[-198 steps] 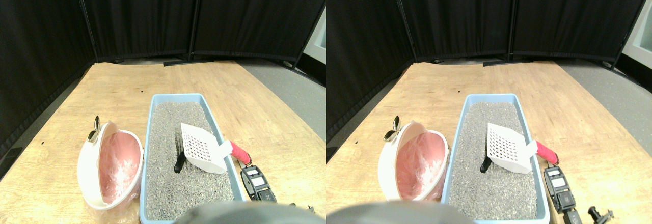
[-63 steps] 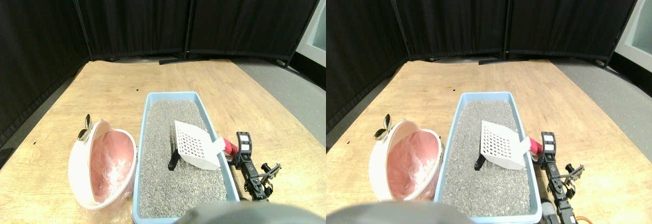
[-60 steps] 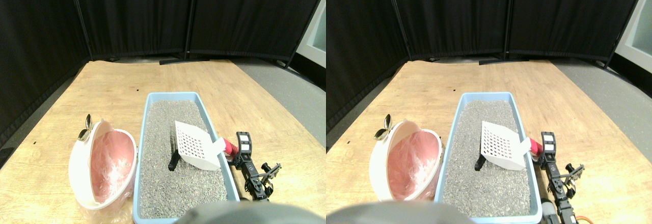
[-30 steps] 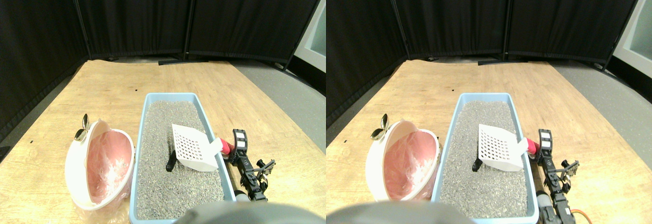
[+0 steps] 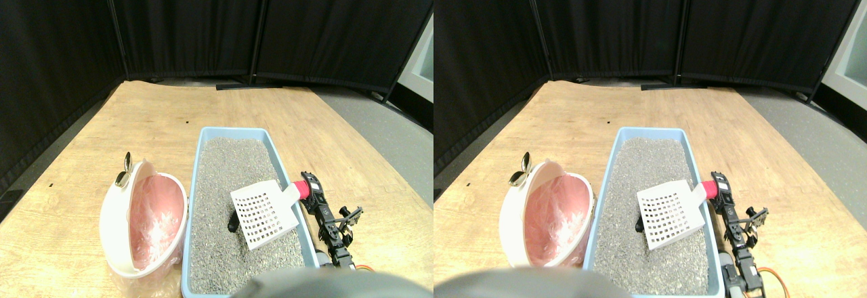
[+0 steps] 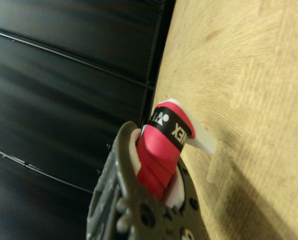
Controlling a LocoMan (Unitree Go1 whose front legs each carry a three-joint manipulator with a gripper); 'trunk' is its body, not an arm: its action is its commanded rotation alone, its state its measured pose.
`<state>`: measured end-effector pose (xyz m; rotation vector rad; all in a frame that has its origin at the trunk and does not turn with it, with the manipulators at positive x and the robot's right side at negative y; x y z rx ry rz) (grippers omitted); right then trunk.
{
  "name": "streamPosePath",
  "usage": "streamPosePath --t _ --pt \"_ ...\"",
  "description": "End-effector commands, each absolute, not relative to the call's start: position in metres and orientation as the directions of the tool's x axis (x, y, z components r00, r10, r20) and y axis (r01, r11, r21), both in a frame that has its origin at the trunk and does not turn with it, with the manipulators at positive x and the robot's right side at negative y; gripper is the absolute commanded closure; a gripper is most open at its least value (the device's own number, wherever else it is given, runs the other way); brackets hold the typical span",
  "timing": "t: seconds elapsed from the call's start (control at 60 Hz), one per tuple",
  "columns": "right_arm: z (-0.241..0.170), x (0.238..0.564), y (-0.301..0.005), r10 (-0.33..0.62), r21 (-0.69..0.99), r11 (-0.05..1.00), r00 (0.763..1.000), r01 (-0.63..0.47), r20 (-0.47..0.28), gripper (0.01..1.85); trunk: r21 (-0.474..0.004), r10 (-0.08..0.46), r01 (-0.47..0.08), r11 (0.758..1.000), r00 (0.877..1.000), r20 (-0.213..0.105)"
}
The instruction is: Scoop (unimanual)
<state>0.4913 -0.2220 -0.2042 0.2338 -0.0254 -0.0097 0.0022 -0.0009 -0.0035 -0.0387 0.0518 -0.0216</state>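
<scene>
Broadly, the wooden floor filled most of the scene, with black curtains standing behind it. On this floor lay the light blue litter tray, long and narrow, filled with grey litter. Just beside the tray, on its left side, a white bin stood tilted, its opening turned towards the camera and lined with a pink bag; a metal clip sat on its far rim. Inside the tray, the white slotted scoop rested with its blade over the litter near the right wall, and a small dark lump lay on the litter at the blade's left edge, touching or almost touching it. The scoop's red wrapped handle reached out over the right wall of the tray. The right gripper stood just outside this wall, right at the end of the handle. In the wrist view the red handle with its black band sat pressed against the dark jaw frame, with the white neck of the scoop showing beyond it, so the jaws seemed closed on the handle, though the gap between them was not visible. Behind the gripper, the black links of the manipulator ran towards the lower edge.
</scene>
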Motion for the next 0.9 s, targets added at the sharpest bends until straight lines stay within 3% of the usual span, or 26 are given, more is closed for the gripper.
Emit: streamPosePath --t 0.017,0.333,0.4,0.6,0.9 --pt "-0.207 0.488 -0.229 -0.058 0.176 0.983 0.998 0.052 0.032 1.76 -0.043 -0.021 0.019 0.999 0.999 -0.039" --pt "-0.176 0.471 -0.237 0.027 0.114 0.993 0.994 -0.040 0.110 1.80 -0.064 -0.024 0.021 0.998 0.999 -0.046" --pt "-0.162 0.465 -0.240 0.097 0.056 0.993 0.984 -0.107 0.150 1.80 -0.070 -0.020 0.016 0.997 0.999 -0.051" --pt "-0.121 0.455 -0.236 0.104 -0.039 0.994 0.975 -0.098 0.197 1.80 -0.085 -0.019 0.014 0.996 0.998 -0.056" --pt "-0.083 0.464 -0.235 0.155 -0.196 0.973 0.973 -0.120 0.173 1.77 -0.116 -0.006 -0.003 0.993 0.997 -0.076"
